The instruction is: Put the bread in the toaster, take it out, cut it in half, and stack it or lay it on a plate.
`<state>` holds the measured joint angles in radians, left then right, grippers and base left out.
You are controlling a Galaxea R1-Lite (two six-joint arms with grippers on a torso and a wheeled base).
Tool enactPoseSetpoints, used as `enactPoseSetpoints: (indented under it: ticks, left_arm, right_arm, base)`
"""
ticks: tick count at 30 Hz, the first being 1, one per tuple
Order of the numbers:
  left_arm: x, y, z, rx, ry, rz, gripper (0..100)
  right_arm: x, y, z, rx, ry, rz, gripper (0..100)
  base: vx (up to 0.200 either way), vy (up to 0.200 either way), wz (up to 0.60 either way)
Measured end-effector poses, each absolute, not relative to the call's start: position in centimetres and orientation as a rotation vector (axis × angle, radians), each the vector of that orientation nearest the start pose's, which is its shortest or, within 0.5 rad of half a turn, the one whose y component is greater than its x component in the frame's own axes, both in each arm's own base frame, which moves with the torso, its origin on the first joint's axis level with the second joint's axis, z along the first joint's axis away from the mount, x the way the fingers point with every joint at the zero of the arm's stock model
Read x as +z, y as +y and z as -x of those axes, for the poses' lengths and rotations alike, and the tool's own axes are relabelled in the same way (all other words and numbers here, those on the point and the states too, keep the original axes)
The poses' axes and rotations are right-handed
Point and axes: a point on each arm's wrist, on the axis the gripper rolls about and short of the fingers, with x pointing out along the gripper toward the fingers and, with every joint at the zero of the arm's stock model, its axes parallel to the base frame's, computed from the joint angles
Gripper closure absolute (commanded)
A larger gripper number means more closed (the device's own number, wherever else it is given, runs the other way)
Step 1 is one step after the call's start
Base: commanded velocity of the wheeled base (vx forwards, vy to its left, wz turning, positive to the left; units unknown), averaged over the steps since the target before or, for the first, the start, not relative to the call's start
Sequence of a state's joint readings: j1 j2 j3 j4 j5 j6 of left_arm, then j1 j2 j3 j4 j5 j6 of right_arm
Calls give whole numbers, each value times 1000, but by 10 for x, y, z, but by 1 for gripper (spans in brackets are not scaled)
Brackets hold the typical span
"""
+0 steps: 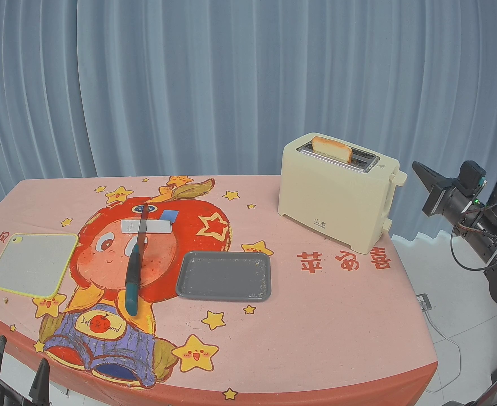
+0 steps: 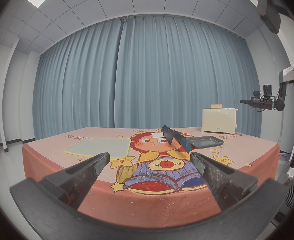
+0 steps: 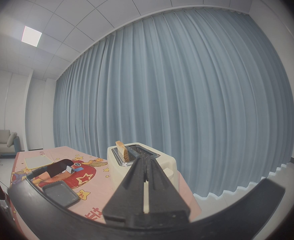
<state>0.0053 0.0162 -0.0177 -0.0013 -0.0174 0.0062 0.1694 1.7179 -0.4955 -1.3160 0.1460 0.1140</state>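
Bread [image 1: 332, 149] sits down in the toaster [image 1: 338, 195], its lower part hidden in the slot. Left gripper [image 1: 23, 349] is cut by the bottom corner, just two dark jaw tips poking up. The right arm [image 1: 488, 226] runs off the right edge.

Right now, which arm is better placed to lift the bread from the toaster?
Right: the right fingers hang beside the toaster holding the bread; the left fingers are at the table's opposite corner.
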Motion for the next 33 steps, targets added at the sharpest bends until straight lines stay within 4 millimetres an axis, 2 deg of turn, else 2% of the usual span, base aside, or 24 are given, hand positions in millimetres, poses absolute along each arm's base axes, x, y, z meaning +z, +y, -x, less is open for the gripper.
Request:
enactPoseSetpoints:
  ticks: [16, 33]
  left_arm:
    - [81, -1, 23, -12, -3, -7, 0]
    - [81, -1, 23, -12, -3, -7, 0]
  right_arm:
    - [163, 38, -285, 282, -68, -112, 100]
    - [151, 42, -294, 290, -29, -117, 100]
  base:
    - [0, 0, 0]
    - [0, 0, 0]
